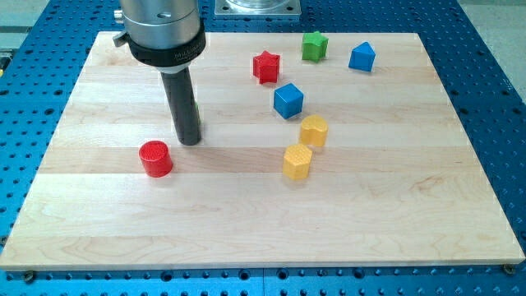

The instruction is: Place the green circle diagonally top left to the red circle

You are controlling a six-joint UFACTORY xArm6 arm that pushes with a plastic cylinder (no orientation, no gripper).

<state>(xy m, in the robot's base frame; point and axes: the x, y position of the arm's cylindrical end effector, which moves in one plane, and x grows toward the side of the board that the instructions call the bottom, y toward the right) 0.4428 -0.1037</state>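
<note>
red circle (155, 159) on wooden board (394, 214), view's left of centre | my tip (190, 142) just beside it to the upper right, not touching | green circle: cannot tell where, not made out | green star (314, 46) near view's top | bare rod, no fingers to part or clamp

Red circle (155, 158) on the left half of the wooden board

A short red cylinder, standing upright on its flat end, round face up. It sits just below and to the view's left of my tip (190, 141), close but apart.
</note>
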